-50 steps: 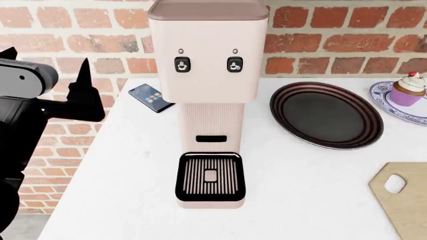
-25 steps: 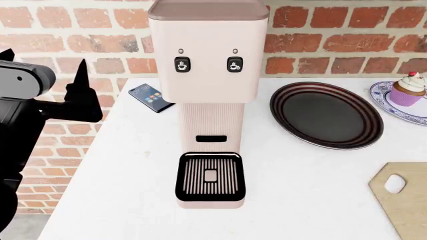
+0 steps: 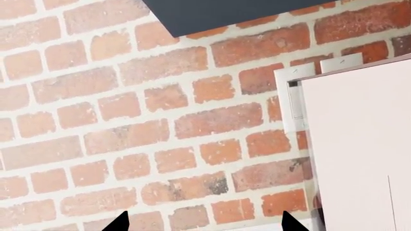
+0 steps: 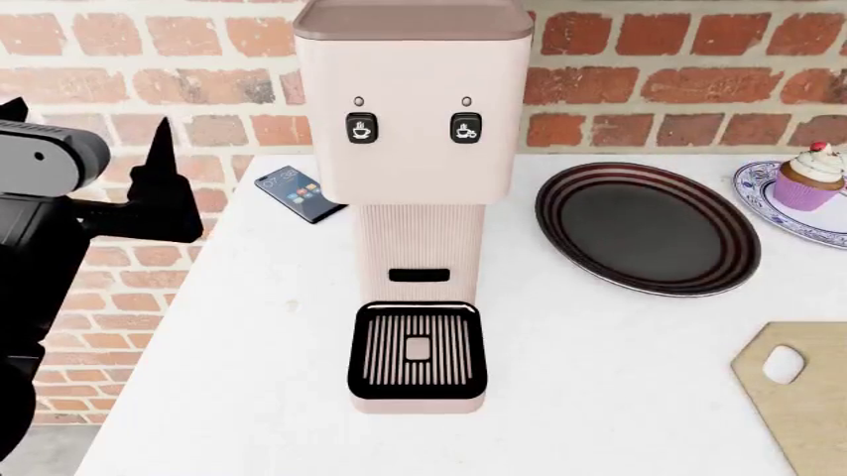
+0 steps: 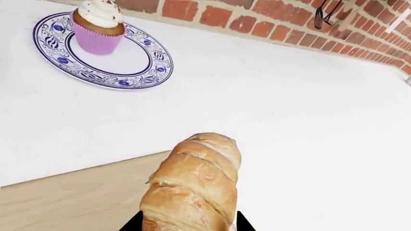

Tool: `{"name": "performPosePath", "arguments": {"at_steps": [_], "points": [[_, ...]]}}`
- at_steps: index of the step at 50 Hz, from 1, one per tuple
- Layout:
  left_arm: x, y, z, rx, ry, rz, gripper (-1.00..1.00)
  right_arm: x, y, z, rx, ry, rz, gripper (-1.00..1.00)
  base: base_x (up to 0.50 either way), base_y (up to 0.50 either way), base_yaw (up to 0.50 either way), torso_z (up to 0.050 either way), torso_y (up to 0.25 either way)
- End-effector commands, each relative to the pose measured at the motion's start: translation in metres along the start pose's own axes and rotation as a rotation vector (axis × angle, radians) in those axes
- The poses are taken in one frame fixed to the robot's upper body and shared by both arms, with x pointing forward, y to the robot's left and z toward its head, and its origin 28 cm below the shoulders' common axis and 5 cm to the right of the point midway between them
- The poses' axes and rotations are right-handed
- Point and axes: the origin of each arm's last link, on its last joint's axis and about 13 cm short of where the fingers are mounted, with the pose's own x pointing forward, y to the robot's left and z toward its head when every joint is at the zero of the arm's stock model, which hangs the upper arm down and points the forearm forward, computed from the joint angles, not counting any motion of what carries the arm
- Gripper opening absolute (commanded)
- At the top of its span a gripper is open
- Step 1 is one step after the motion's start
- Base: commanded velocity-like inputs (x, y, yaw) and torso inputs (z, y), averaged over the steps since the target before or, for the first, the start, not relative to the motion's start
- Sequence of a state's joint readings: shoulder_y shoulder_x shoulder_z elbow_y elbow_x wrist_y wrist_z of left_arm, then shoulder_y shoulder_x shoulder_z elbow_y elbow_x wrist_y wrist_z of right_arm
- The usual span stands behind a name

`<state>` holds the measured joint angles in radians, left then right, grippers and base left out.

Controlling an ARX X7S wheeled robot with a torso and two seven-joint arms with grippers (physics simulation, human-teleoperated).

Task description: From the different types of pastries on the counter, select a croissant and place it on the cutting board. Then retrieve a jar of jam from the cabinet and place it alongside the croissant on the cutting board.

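My right gripper (image 5: 187, 222) is shut on the croissant (image 5: 192, 183), a golden-tan ridged pastry, with a black fingertip on each side. It hangs over the edge of the pale wooden cutting board (image 5: 64, 197); whether it touches the board I cannot tell. The board's handle end with its hole shows at the head view's lower right (image 4: 807, 397); the right gripper is out of that view. The lilac-wrapped cupcake (image 5: 99, 24) sits on a blue-patterned plate (image 5: 144, 67), also seen in the head view (image 4: 810, 177). My left gripper (image 4: 87, 119) is open, raised left of the counter (image 4: 238, 377), facing the brick wall (image 3: 203, 221).
A tall pink coffee machine (image 4: 417, 198) stands mid-counter. A phone (image 4: 298, 193) lies behind it to the left. A round dark striped plate (image 4: 646, 228) lies right of the machine. A dark cabinet underside (image 3: 224, 14) hangs above the left gripper. Utensils (image 5: 324, 14) hang on the wall.
My left gripper has shifted slightly left and down. Nothing else in the head view has moved.
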<state>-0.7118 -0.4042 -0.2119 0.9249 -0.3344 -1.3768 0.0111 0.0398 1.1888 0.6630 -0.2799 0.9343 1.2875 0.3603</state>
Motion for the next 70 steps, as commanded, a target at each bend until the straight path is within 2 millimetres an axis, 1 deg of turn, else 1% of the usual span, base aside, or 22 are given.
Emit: {"name": "performPosePath", "arguments": {"at_steps": [1,15,34,35,41,51,60,70], "points": [[0.000,0.000,-0.001,-0.001,0.001,0.003,1.00,0.006,0.002,-0.007,-0.013,0.027,0.004,-1.00,0.00,0.00,0.00,0.000,0.000],[0.001,0.001,-0.002,-0.001,0.005,0.004,1.00,0.014,0.009,-0.015,-0.016,0.053,0.027,-1.00,0.00,0.00,0.00,0.000,0.000],[0.000,0.001,-0.002,0.000,0.004,0.005,1.00,0.022,0.009,-0.024,-0.016,0.093,0.015,-1.00,0.00,0.00,0.00,0.000,0.000],[0.000,0.001,-0.002,-0.001,0.004,0.005,1.00,0.022,0.009,-0.024,-0.016,0.094,0.013,1.00,0.00,0.00,0.00,0.000,0.000],[0.000,0.001,-0.002,-0.001,0.004,0.006,1.00,0.023,0.006,-0.023,-0.017,0.096,0.001,1.00,0.00,0.00,0.00,0.000,0.000],[-0.001,0.001,-0.001,-0.001,0.004,0.008,1.00,0.015,0.000,-0.014,-0.009,0.063,0.000,1.00,0.00,0.00,0.00,0.000,0.000],[-0.001,0.002,-0.001,-0.002,0.004,0.008,1.00,-0.005,-0.009,0.003,0.033,-0.013,0.035,1.00,0.00,0.00,0.00,0.000,0.000],[0.000,0.001,-0.002,-0.003,0.004,0.005,1.00,-0.020,-0.015,0.016,0.052,-0.076,0.060,1.00,0.00,0.00,0.00,0.000,0.000]]}}
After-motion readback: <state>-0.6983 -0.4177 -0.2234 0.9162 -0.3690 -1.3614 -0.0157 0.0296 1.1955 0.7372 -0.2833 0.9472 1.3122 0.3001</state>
